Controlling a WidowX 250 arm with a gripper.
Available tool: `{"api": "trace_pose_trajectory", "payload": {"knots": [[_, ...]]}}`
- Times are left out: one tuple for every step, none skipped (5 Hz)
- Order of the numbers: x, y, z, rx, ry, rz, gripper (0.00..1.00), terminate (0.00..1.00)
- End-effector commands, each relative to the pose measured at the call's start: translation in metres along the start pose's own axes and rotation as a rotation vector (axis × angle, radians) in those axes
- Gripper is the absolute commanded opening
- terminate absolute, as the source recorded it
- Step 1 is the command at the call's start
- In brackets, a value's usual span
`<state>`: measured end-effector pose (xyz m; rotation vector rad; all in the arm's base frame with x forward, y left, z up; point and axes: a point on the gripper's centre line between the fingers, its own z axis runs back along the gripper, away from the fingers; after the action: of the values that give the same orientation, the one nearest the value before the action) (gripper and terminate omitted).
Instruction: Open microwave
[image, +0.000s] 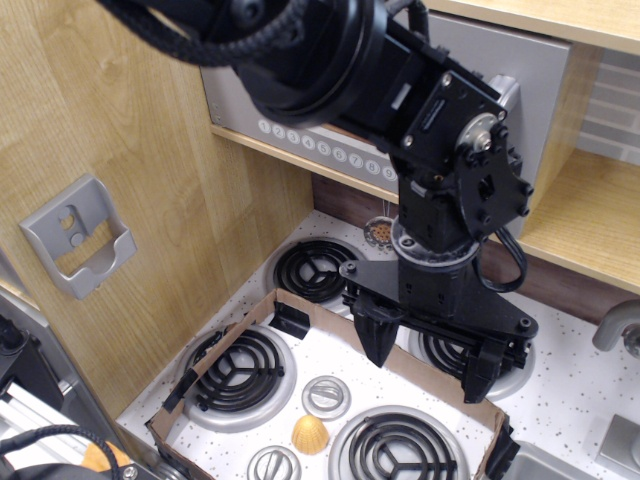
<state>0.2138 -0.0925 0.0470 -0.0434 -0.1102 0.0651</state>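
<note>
The grey toy microwave (535, 75) sits in the wooden shelf at the top, with its door flush and shut. Its row of round white buttons (318, 146) runs along the lower edge. A bit of its curved grey handle (507, 92) shows behind the arm; the window and clock are hidden by the arm. My gripper (430, 358) hangs below the microwave, over the stovetop, pointing down. Its two black fingers (379, 338) are spread apart with nothing between them. It is not touching the microwave.
The white stovetop has black coil burners (238, 370) and silver knobs (326, 396), partly ringed by a cardboard border (262, 308). A small yellow item (310, 433) lies near the front. A grey wall bracket (78, 235) hangs on the left wooden panel. A faucet (618, 325) is at the right.
</note>
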Motion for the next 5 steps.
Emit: {"api": "trace_pose_trajectory", "payload": {"knots": [[0.0,0.0,0.0,0.0,0.0,0.0,1.0,0.0],[0.015,0.001,0.012,0.032,-0.065,-0.008,1.0,0.0],[0.033,0.006,0.024,0.071,-0.094,-0.05,1.0,0.0],[0.051,0.007,0.037,0.113,-0.148,-0.042,1.0,0.0],[0.074,0.013,0.051,0.117,-0.197,-0.053,1.0,0.0]]}}
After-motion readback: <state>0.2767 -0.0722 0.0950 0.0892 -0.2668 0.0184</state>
